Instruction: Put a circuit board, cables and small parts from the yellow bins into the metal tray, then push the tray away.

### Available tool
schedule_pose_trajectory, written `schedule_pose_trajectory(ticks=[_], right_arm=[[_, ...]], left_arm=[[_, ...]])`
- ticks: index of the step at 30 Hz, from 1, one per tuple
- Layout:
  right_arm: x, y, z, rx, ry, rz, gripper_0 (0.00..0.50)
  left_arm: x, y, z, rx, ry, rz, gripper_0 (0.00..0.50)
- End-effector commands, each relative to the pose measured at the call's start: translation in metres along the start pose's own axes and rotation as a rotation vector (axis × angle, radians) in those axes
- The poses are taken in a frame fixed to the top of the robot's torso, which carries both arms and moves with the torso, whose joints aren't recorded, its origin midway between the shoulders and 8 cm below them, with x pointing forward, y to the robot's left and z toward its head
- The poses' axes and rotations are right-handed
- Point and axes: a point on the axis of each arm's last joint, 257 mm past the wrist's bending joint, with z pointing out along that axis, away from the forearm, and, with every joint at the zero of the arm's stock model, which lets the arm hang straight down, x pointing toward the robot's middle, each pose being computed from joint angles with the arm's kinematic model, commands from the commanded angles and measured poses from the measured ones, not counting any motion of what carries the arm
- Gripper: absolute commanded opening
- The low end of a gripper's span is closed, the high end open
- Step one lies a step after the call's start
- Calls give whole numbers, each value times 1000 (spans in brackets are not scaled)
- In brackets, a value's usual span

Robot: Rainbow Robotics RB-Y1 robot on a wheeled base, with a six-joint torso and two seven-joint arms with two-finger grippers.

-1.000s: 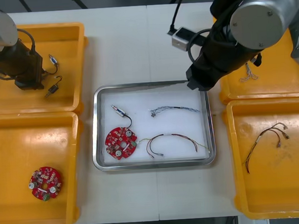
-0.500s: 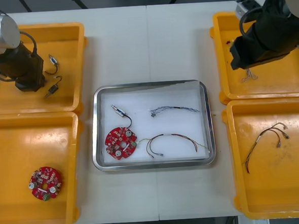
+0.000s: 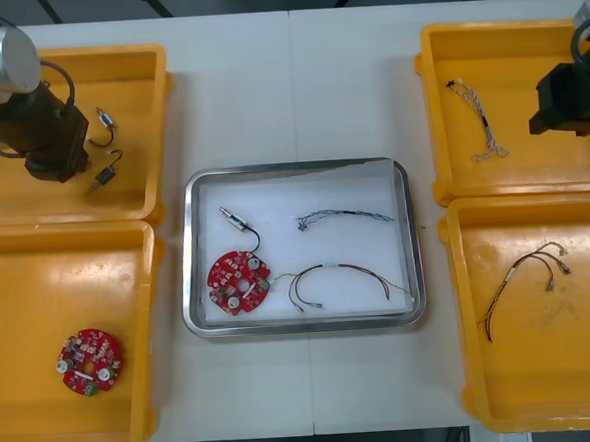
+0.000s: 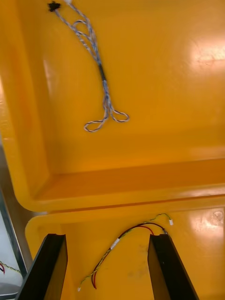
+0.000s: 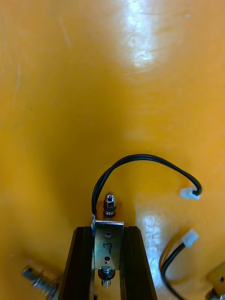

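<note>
Black fingers (image 5: pixel 84 262) of the left gripper (image 5: pixel 108 233) pinch a small metal part (image 5: pixel 108 243) marked with a 7. The left wrist view gives the detail. The part's black cable (image 5: pixel 140 159) arches away beyond the fingertips to a white plug. A second plug (image 5: pixel 190 238) lies just beside one finger, and a loose metal part (image 5: pixel 35 276) lies beside the other.

The front view adds the setting. That gripper is low in the far left yellow bin (image 3: pixel 127 91), with the left arm (image 3: pixel 0 64) above it.

In the right wrist view the right gripper (image 4: pixel 105 239) has its fingers spread wide, pinching nothing. A red and yellow cable (image 4: pixel 116 243) lies on the bin floor between them. A twisted blue and white cable (image 4: pixel 101 71) lies beyond the fingertips in the next bin.

The front view shows the metal tray (image 3: pixel 297 168), white inside, in the middle of the desk (image 3: pixel 291 81), well apart from both pairs of fingers. It holds a circuit board (image 3: pixel 239 282), a tray metal part (image 3: pixel 235 221) on a black lead, a tray blue and white cable (image 3: pixel 343 216) and a tray red and yellow cable (image 3: pixel 338 275). A spare circuit board (image 3: pixel 88 361) lies in the near left bin.

A second ago the right arm hung over the tray's far right corner. It has since swung out over the right bins at the desk's edge. The left gripper has hardly shifted, and the tray's contents lie as before.
</note>
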Motion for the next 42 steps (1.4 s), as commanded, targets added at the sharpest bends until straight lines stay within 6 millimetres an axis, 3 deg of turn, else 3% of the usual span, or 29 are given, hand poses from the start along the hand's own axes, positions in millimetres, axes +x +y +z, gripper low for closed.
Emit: schedule_pose_trajectory(ticks=[1, 5, 9, 19, 34, 42], right_arm=[[5, -46, -13, 41, -24, 67, 500], [15, -61, -13, 35, -16, 93, 500], [34, -74, -8, 24, 12, 100, 500], [67, -91, 13, 35, 51, -13, 500], [88, -87, 27, 6, 94, -22, 500], [91, -86, 28, -1, 103, -21, 500]], left_arm=[[-26, -36, -66, 44, -73, 181, 0], [-30, -35, -89, 26, -80, 242, 0], [-17, -33, -111, 9, -54, 287, 0], [50, -27, -144, 5, 25, 329, 0], [158, 6, -137, 41, 43, 349, 0], [227, 27, -116, 59, 57, 346, 0]])
